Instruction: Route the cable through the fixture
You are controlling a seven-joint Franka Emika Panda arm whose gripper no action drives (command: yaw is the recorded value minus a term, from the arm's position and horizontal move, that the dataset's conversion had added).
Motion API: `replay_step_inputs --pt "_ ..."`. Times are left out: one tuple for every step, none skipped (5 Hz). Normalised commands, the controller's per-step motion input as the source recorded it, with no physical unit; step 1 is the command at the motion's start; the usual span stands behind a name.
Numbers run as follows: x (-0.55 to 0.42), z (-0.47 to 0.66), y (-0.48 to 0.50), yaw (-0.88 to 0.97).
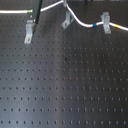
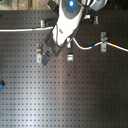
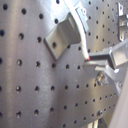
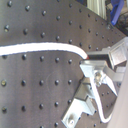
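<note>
We see a dark board [image 1: 65,85] full of small holes, with three metal brackets standing on it in the first exterior view: one at that first exterior view's left [image 1: 29,31], one in the middle [image 1: 66,22] and one at the first exterior view's right [image 1: 105,21]. The white cable [image 1: 82,23] runs across the top of the board there. It passes the middle bracket, dips, and goes on to the right bracket, where we can make out a blue band and a yellow band on either side of it.

In the second exterior view the white arm [image 2: 67,20] reaches down over the board, and its claw [image 2: 47,54] sits just beside the bracket at the second exterior view's left [image 2: 39,50]. The cable [image 2: 87,48] comes out from under the arm and leads to the bracket at the second exterior view's right [image 2: 103,42]. Another stretch of it runs in from the second exterior view's left edge toward the arm.

In the second wrist view the cable [image 4: 40,48] curves over the board and down past a bracket [image 4: 85,102], close to one finger [image 4: 117,52]. In the first wrist view a bracket [image 3: 62,37] lies near one finger [image 3: 112,55]. We cannot tell whether the claw is released or clenched, nor whether it holds the cable.
</note>
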Motion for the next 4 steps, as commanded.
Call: replay_step_inputs --pt "0.022 0.64 0.019 0.07" --pt "-0.035 0.44 0.106 0.15" --pt "0.12 0.0 0.312 0.18" --pt "0.219 0.06 0.33 0.19"
